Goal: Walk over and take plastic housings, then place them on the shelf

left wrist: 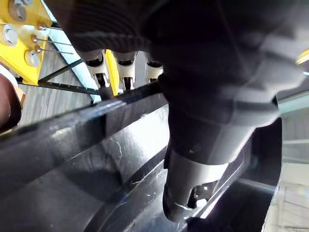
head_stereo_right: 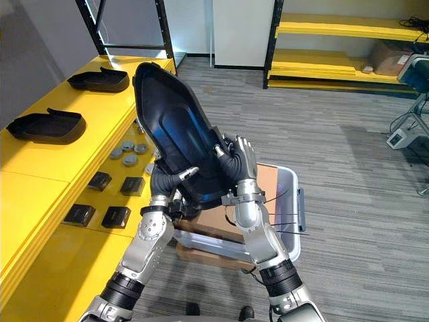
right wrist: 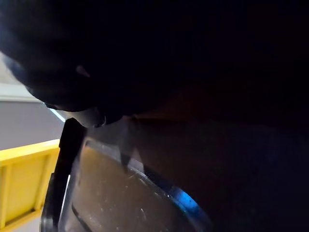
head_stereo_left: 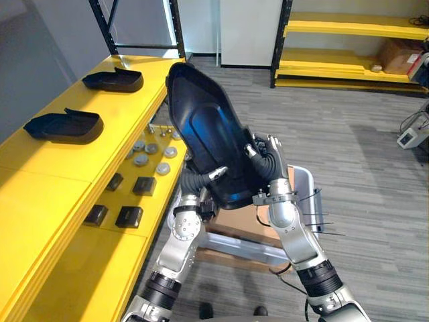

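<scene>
A large black plastic housing is held up tilted in front of me, hollow side facing me, just right of the yellow shelf. My left hand grips its lower left rim, thumb inside the shell and fingers behind the edge. On the lower right rim my right hand is curled over the edge. Two more black housings lie on the shelf top at the left.
The lower shelf level carries grey round discs and small black boxes. Below my hands a grey tote with cardboard stands on the floor. Another yellow rack stands at the back right across open grey floor.
</scene>
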Controlling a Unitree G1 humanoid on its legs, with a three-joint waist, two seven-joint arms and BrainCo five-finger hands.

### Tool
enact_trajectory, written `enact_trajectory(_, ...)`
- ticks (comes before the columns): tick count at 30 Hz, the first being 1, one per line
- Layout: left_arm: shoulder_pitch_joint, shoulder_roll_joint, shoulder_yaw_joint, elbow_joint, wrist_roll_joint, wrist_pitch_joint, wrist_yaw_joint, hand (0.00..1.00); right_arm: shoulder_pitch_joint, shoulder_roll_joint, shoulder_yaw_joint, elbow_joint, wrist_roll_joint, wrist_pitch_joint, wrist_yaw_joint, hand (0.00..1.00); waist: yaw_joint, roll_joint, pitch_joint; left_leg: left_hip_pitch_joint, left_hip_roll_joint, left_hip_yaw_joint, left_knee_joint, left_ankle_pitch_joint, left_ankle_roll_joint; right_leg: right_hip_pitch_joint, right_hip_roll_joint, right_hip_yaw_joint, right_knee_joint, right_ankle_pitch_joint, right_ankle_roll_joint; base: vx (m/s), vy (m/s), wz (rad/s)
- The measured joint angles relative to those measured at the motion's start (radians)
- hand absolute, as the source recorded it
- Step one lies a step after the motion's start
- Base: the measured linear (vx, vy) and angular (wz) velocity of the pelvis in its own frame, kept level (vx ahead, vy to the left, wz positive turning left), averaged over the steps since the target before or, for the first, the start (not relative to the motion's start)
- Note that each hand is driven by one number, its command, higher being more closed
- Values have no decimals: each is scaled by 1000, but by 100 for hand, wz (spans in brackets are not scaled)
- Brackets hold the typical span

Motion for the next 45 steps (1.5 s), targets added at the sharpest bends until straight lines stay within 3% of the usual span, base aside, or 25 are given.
enact_trajectory(1,0,0,0,11,-7,-6,0,100,0,-2,8,0,0,3,-7,100,0,0,-6,0,0,0,0,0,0,0,0,0,-2,0,0,0,0,0)
enact_trajectory(2,0,0,0,20,-9,-10,0,100,0,-5,12,1,0,5,-11,0,0,1,-11,0,0,0,0,0,0,1,0,0,-3,0,0,0,0,0)
enact_trajectory(6,1,0,8,34,-18,-13,0,100,1,-8,28,1,8,4,-5,0,-1,0,-18,4,0,-3,0,0,0,10,2,-3,-10,1,0,0,0,1)
enact_trajectory(10,3,4,12,34,5,2,0,100,1,-13,28,1,94,-4,31,0,0,0,-18,5,1,-3,0,0,0,11,3,-4,-11,2,-1,0,0,0)
enact_trajectory(15,4,4,30,28,99,16,-7,100,5,-41,-3,1,209,-47,68,0,0,0,-18,10,0,-6,-1,0,0,17,2,-6,-11,2,-1,0,0,0)
enact_trajectory(19,24,-6,53,-11,201,33,-28,100,26,-55,-80,-52,312,-107,122,0,0,0,-19,19,1,-9,-1,0,0,29,2,-10,-12,1,0,-2,1,2)
enact_trajectory(21,48,-13,71,-36,253,41,-29,100,43,-53,-169,-113,385,-154,139,0,-1,0,-19,20,0,-9,-2,0,0,30,2,-11,-11,1,0,0,0,0)
enact_trajectory(23,108,-9,136,-48,289,52,-29,100,44,-44,-391,-167,503,-200,137,0,-5,0,-19,21,0,-9,-3,0,0,30,0,-10,-10,1,1,-34,8,0)
enact_trajectory(28,219,-4,256,-72,301,71,-28,100,164,-43,-686,-126,694,-267,108,0,-11,-2,-20,21,0,-9,-7,0,0,30,0,-10,-11,0,1,0,0,0)
enact_trajectory(31,264,-6,288,-152,301,72,-29,100,234,-34,-742,26,749,-267,85,0,-23,-2,-20,21,-1,-7,-8,0,0,29,0,-9,-11,0,1,0,0,0)
enact_trajectory(36,275,-4,284,-211,315,62,-51,100,347,-33,-785,468,769,-214,77,0,-27,-3,-19,16,1,-5,-7,-4,-6,26,2,-7,-16,0,1,0,0,0)
enact_trajectory(37,276,-4,283,-211,317,62,-52,100,351,-32,-785,484,770,-210,78,0,-27,-3,-19,16,2,-5,-7,-4,-6,26,2,-7,-16,0,1,0,0,0)
enact_trajectory(38,283,-4,283,-213,330,58,-64,100,390,-15,-813,638,797,-181,100,0,-27,-2,-19,9,3,-6,-8,-5,-6,24,3,-8,-19,0,1,0,0,0)
enact_trajectory(41,313,-5,276,-228,351,58,-77,100,446,18,-828,834,808,-152,136,0,-30,-5,-17,1,3,-8,-8,-6,-7,24,4,-11,-21,0,1,3,-2,2)
enact_trajectory(45,330,-4,239,-259,353,57,-105,100,475,58,-814,996,808,-113,178,0,-27,-15,-7,-4,0,-35,-8,-6,-7,30,1,-39,-15,-5,4,-3,-4,21)
